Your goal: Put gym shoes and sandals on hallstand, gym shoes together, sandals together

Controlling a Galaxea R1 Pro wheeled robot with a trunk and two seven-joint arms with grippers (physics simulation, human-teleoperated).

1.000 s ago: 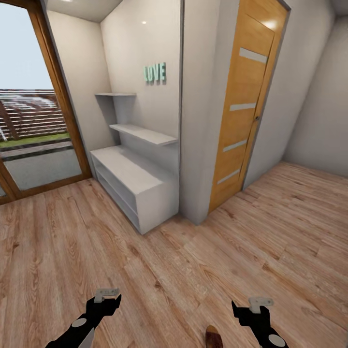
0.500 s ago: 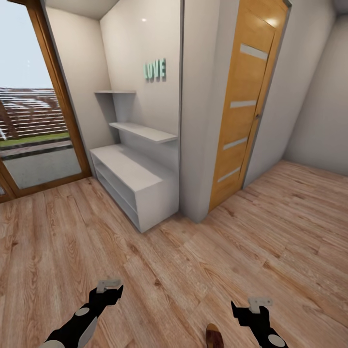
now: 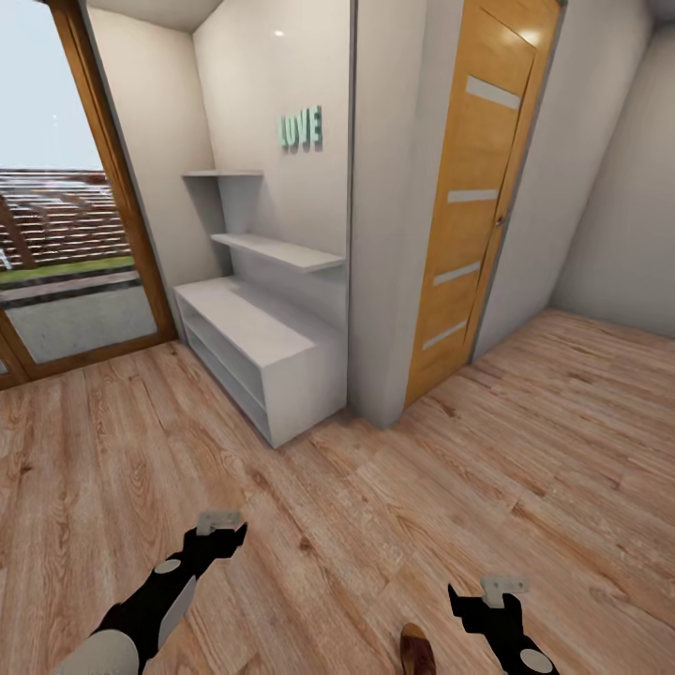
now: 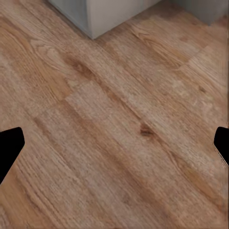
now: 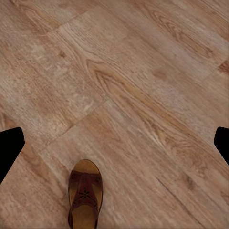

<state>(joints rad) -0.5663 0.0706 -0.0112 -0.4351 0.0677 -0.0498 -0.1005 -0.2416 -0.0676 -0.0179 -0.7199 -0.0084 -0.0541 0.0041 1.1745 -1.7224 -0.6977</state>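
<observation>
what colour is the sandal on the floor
Dark reddish-brown straps over a lighter tan footbed; the sandal shows best in the right wrist view.

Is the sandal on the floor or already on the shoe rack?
On the floor: the sandal lies flat on the wood planks. The shoe rack top looks bare.

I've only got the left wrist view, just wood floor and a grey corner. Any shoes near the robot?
Observer: Yes, one brown sandal lies on the corridor floor, close to the right gripper.
Operator: What's that grey corner?
Observer: The hallstand, standing against the wall ahead, left of a wooden door.
Operator: Anything on the hallstand?
Observer: Its top and the two wall shelves look bare; the low shelves' insides are hard to see.
</observation>
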